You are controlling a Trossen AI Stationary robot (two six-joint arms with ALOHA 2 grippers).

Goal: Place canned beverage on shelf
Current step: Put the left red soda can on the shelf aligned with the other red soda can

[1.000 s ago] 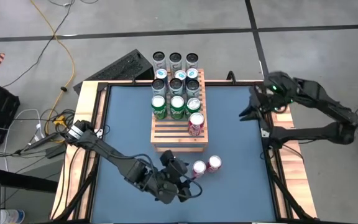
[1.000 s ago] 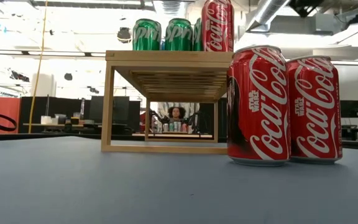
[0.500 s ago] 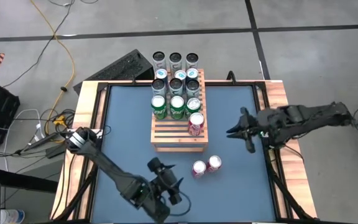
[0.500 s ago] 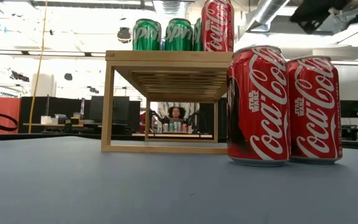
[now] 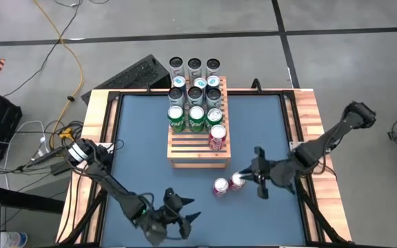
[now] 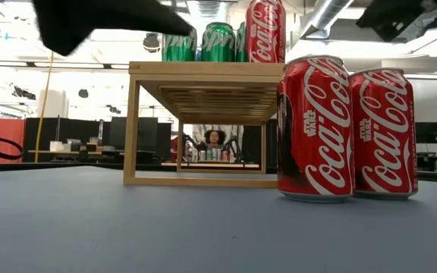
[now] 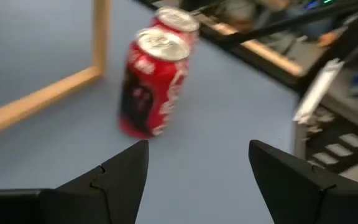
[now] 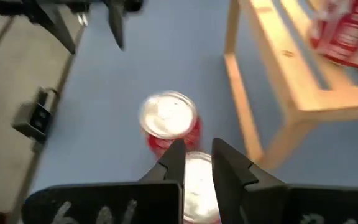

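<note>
High view shows you two red cans (image 5: 228, 183) standing together on the desk (image 5: 143, 138), just in front of the shelf (image 5: 197, 149). Your right pincer (image 5: 252, 173) hangs beside the nearer can, fingers nearly together, gripping nothing. Open it before closing in. Your left pincer (image 5: 179, 215) waits apart, fingers spread, empty.

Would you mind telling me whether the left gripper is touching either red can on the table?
Apart. The left wrist view shows the left gripper open, with bare blue table between its fingers and the nearer red can.
</note>
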